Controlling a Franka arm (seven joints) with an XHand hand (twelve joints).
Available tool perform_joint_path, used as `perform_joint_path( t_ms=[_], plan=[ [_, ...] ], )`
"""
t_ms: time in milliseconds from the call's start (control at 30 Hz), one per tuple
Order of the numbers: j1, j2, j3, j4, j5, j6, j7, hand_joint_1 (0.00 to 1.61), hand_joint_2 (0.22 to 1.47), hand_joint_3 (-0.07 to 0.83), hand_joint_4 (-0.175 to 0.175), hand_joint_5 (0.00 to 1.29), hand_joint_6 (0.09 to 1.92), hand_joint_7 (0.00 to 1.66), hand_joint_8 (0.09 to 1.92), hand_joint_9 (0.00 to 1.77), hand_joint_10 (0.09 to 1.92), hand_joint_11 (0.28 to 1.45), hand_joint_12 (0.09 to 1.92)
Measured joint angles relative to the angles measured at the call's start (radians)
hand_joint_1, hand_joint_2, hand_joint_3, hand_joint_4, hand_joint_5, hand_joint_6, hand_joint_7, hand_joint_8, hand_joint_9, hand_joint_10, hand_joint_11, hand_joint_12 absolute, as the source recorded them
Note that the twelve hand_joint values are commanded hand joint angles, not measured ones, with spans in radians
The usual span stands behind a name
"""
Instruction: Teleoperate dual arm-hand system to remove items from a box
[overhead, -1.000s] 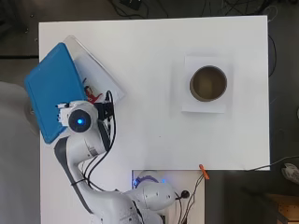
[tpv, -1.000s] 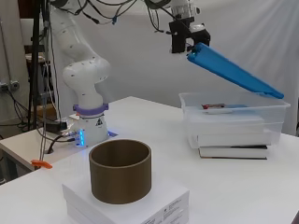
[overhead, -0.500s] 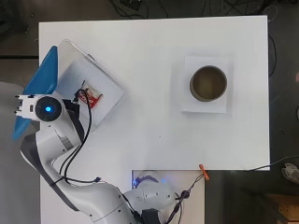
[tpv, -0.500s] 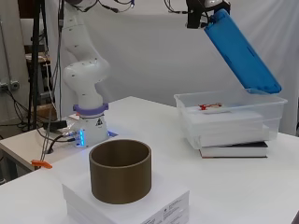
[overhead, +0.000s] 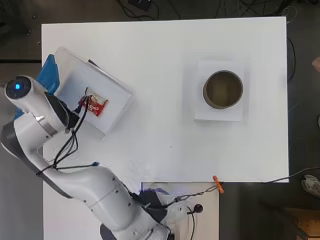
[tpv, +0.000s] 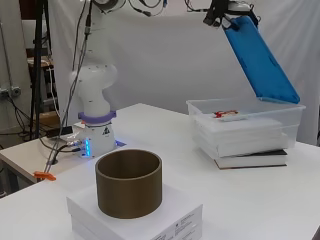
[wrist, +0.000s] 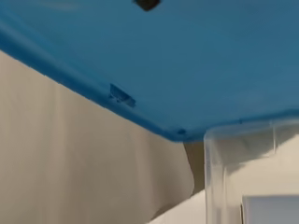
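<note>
The hand (tpv: 220, 12) is high above the table (overhead: 165, 125), at the top edge of the blue lid (tpv: 260, 57), which stands steeply tilted with its lower edge at the far rim of the clear plastic box (tpv: 247, 127). Whether the fingers are curled around the lid's edge or only pressed against it cannot be told from the side view. The box stands on the table's left side in the overhead view, resting on a flat dark-edged book (tpv: 252, 160), and a small red and white item (overhead: 95, 105) lies inside it. Well apart, on the table's right side, a brown cylindrical container (overhead: 223, 89) stands upright on a white square block (overhead: 220, 114). An orange clip (overhead: 218, 184) sits at the table's near edge.
</note>
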Motion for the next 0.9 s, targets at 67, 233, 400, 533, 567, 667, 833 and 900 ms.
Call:
perform_joint_path(
  t_ms=[67,233,400,533,567,667,833,900],
  plan=[
    [0.008,0.107,-0.014,0.154,-0.037,-0.118,0.026,0.78,1.0,-0.029,-0.08,0.41,0.54,0.73,0.35,0.98,0.09,0.58,0.24],
    [0.009,0.164,-0.048,0.266,-0.118,-0.066,0.065,0.07,0.8,-0.001,0.035,0.02,0.09,0.04,0.09,0.13,0.09,0.38,0.09],
    [0.0,0.084,-0.076,-0.096,-0.179,0.139,0.072,0.07,0.81,0.001,0.056,0.12,0.09,0.18,0.09,0.25,0.09,0.42,0.09],
    [-0.009,-0.037,-0.11,-0.378,-0.183,0.253,0.046,0.21,0.91,0.006,0.064,0.29,0.09,0.49,0.09,0.57,0.09,0.52,0.09],
    [-0.011,-0.081,-0.119,-0.437,-0.18,0.281,0.043,0.22,0.92,0.005,0.062,0.31,0.09,0.5,0.09,0.58,0.09,0.52,0.09],
    [-0.018,-0.189,-0.144,-0.597,-0.18,0.346,0.039,0.24,0.93,0.004,0.053,0.39,0.09,0.55,0.09,0.6,0.09,0.54,0.09],
    [-0.025,-0.216,-0.17,-0.661,-0.188,0.39,0.01,0.27,0.94,0.005,0.029,0.38,0.09,0.53,0.09,0.59,0.09,0.52,0.09],
    [-0.028,-0.191,-0.181,-0.652,-0.194,0.394,-0.017,0.28,0.95,0.005,0.025,0.36,0.09,0.53,0.09,0.58,0.09,0.51,0.09]
  ],
)
